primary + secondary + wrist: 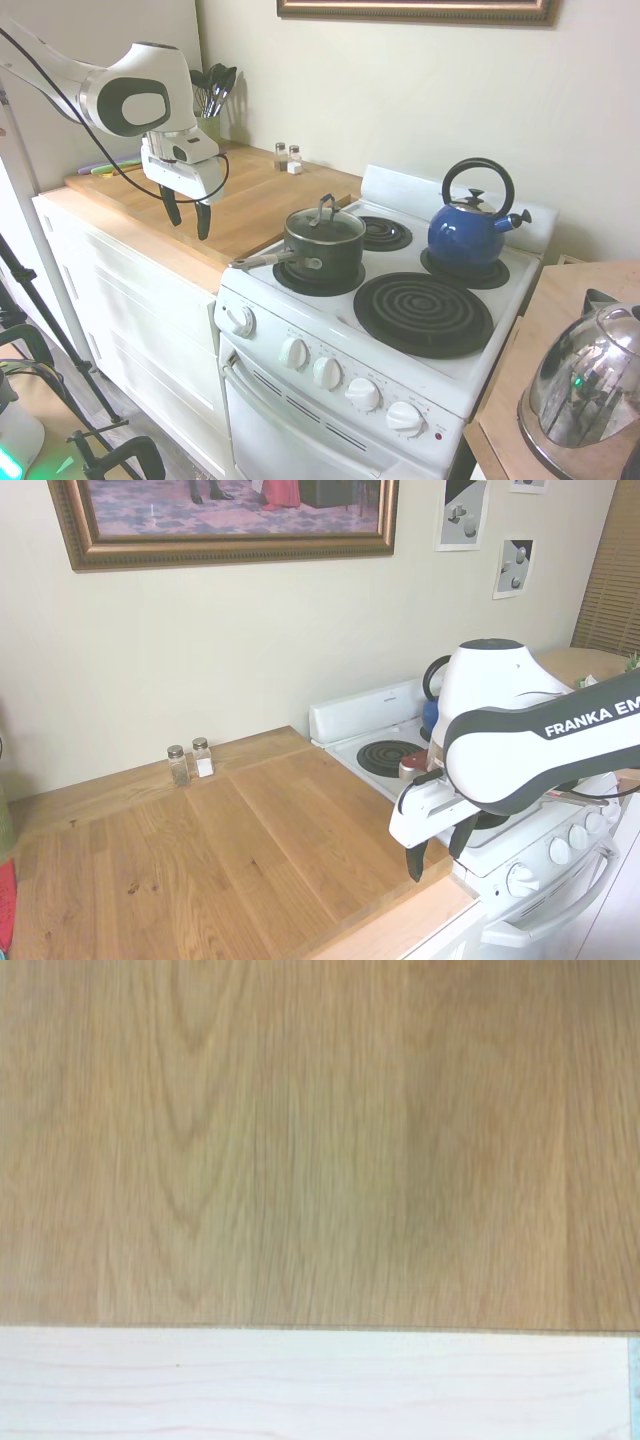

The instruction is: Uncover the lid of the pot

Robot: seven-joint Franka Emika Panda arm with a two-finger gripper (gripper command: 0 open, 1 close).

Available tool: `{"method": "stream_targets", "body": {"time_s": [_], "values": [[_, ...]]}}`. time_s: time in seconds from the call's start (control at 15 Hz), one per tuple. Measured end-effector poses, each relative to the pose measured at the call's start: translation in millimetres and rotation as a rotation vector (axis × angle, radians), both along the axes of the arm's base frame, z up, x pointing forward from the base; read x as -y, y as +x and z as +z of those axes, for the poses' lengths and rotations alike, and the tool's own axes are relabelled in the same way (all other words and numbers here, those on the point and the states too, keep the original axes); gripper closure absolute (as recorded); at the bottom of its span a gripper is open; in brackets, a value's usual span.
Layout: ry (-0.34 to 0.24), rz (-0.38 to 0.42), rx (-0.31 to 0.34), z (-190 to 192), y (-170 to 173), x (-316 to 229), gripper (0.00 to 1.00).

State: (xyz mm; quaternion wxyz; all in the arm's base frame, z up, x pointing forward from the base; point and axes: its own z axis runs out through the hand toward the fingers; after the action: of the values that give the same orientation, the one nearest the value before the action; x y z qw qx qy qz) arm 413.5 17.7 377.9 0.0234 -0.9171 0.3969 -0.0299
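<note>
The small dark pot (322, 250) stands on the stove's front left burner, its long silver handle pointing left toward the counter. The clear glass lid (324, 224) with its raised metal loop rests flat on the pot. My gripper (188, 217) hangs open and empty above the wooden countertop (255, 205), left of the pot and clearly apart from it. In the second exterior view the gripper (437, 850) hovers over the counter's front corner, and the arm hides the pot. The wrist view shows only the wood grain of the countertop (320, 1140) and a white strip.
A blue kettle (470, 225) sits on the back right burner, and a shiny steel kettle (590, 385) on the side counter at right. Two small shakers (287, 155) and a utensil holder (210, 100) stand near the wall. The front right burner (423, 313) is bare.
</note>
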Motion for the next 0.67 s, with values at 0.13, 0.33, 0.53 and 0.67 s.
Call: {"method": "stream_targets", "body": {"time_s": [0.13,0.33,0.53,0.67], "values": [[0.002,-0.009,-0.015,-2,1,0,0.00],[0.009,-0.048,0.004,6,6,7,0.00],[0.026,-0.115,0.094,44,-8,49,0.00],[0.041,-0.149,0.168,76,-33,94,0.00]]}}
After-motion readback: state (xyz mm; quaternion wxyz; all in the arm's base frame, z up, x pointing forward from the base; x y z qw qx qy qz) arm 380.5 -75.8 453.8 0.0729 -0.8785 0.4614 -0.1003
